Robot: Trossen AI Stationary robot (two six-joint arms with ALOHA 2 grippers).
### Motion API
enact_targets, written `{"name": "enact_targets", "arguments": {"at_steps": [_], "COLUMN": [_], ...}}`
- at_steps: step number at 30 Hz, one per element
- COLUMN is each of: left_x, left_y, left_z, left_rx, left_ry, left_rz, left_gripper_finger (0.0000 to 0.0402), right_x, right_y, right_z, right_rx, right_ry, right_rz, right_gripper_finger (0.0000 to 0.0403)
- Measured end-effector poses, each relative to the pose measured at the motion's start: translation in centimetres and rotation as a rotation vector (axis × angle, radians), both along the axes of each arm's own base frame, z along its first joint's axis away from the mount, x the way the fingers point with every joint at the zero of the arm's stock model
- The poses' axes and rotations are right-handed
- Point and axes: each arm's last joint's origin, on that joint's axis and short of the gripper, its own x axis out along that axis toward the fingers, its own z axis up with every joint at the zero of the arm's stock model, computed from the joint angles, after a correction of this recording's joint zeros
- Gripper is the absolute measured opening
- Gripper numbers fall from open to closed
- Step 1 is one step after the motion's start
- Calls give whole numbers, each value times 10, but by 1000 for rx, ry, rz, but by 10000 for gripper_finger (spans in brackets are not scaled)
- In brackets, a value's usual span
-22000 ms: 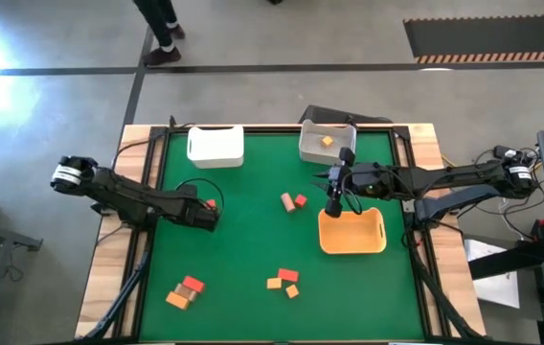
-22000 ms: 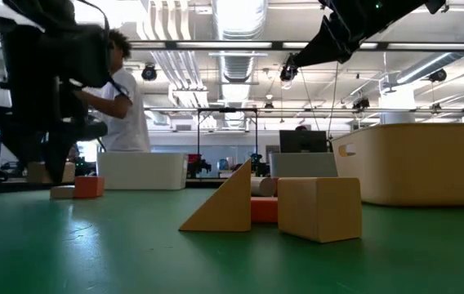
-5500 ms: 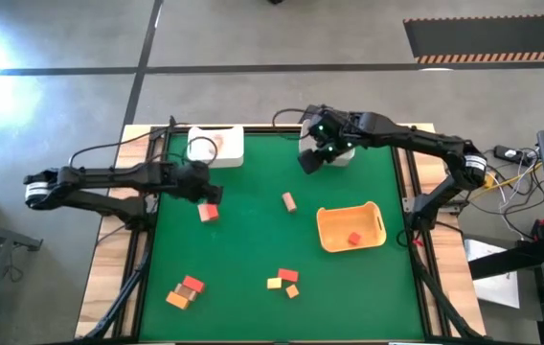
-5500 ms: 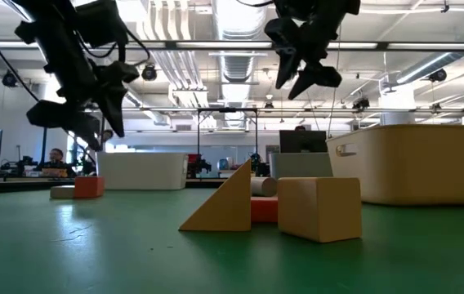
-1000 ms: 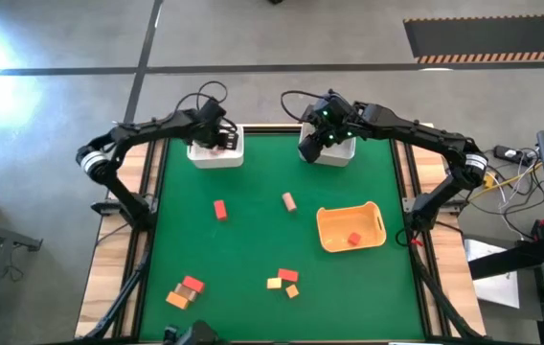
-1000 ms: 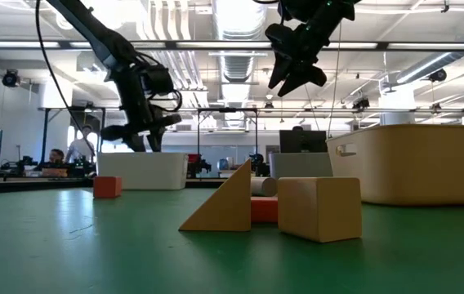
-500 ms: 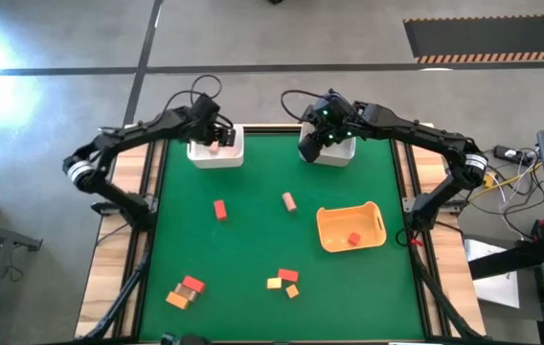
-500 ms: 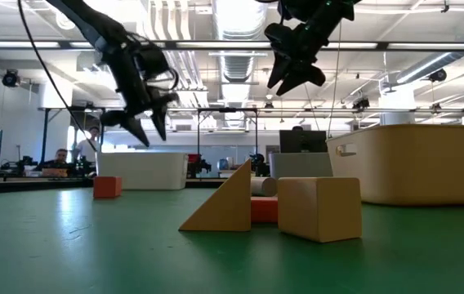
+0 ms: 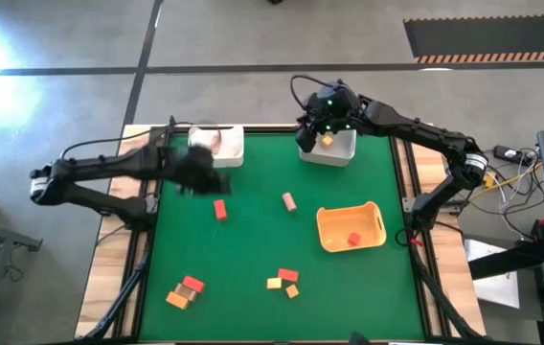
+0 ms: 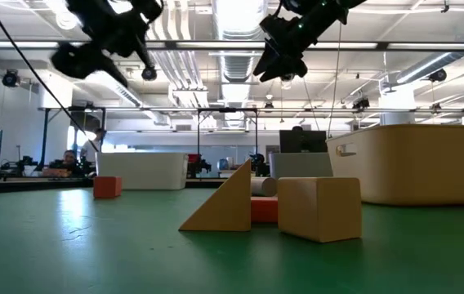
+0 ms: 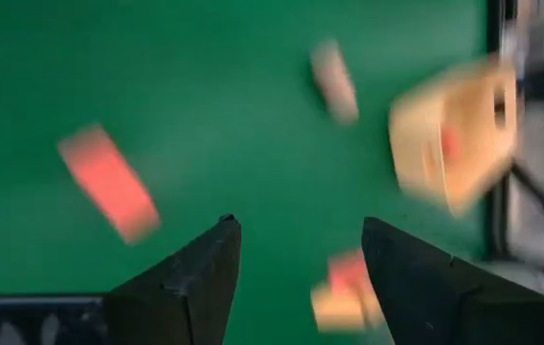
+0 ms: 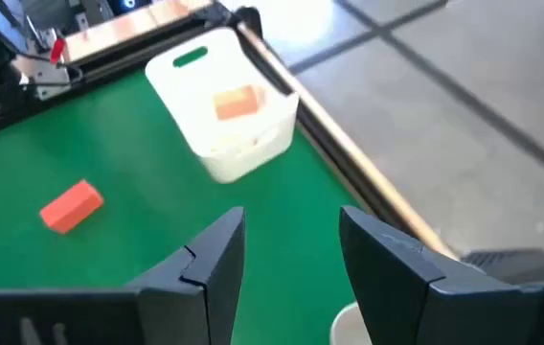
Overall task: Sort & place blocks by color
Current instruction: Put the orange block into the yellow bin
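Note:
My left gripper [image 9: 195, 172] hovers open and empty above the green mat, just nearer than the left white bin [image 9: 216, 146], which holds a tan block [image 9: 213, 141]. A red block [image 9: 220, 209] lies on the mat close by and shows in the left wrist view [image 11: 109, 182]. My right gripper [image 9: 314, 121] hangs open and empty at the far left corner of the right white bin [image 9: 329, 146], where an orange block [image 9: 328, 140] rests. A tan cylinder [image 9: 289, 201] lies mid-table. The orange tray [image 9: 351, 230] holds one red block [image 9: 353, 238].
Two small clusters of red, orange and tan blocks lie toward the near edge [image 9: 184, 290] [image 9: 283, 280]; the low view shows an orange wedge [image 10: 220, 204] and a tan cube [image 10: 318, 208] close to its camera. Wooden rails and cables border the mat.
My left gripper has swung from above the left white bin toward the near-left, out over the mat beside the red block, rising higher in the low view. My right gripper has shifted a little toward the far edge, uncovering the orange block in its bin.

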Motion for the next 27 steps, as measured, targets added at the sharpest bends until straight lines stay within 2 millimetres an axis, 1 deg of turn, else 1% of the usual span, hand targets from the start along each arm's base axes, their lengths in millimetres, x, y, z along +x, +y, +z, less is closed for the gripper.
{"name": "enact_targets", "arguments": {"at_steps": [4, 8, 10, 13, 15, 17, 19, 23, 27], "left_x": [3, 3, 3, 2, 2, 4, 7, 9, 3], "left_y": [-50, -94, -115, -144, -158, -167, -171, -172, -168], "left_z": [-5, -13, -19, -32, -42, -52, -64, -93, -119], "left_rx": [-229, -428, -450, -402, -370, -333, -294, -232, -193], "left_ry": [45, 171, 232, 304, 346, 379, 416, 491, 581], "left_rz": [-117, -248, -359, -521, -615, -685, -737, -795, -806], "left_gripper_finger": [202, 202, 202, 200, 191, 172, 146, 79, 15], "right_x": [-1, -2, -2, -2, -3, -3, -3, -3, -3], "right_y": [-4, -5, -5, -5, -6, -6, -6, -6, -6], "right_z": [1, 1, 1, 1, 1, 1, 1, 1, 1], "right_rx": [-37, -61, -70, -84, -91, -107, -118, -110, -79], "right_ry": [1, 14, 18, 24, 27, 34, 38, 35, 22], "right_rz": [11, 28, 36, 44, 48, 60, 68, 62, 38], "right_gripper_finger": [160, 160, 160, 160, 160, 160, 159, 159, 159]}}
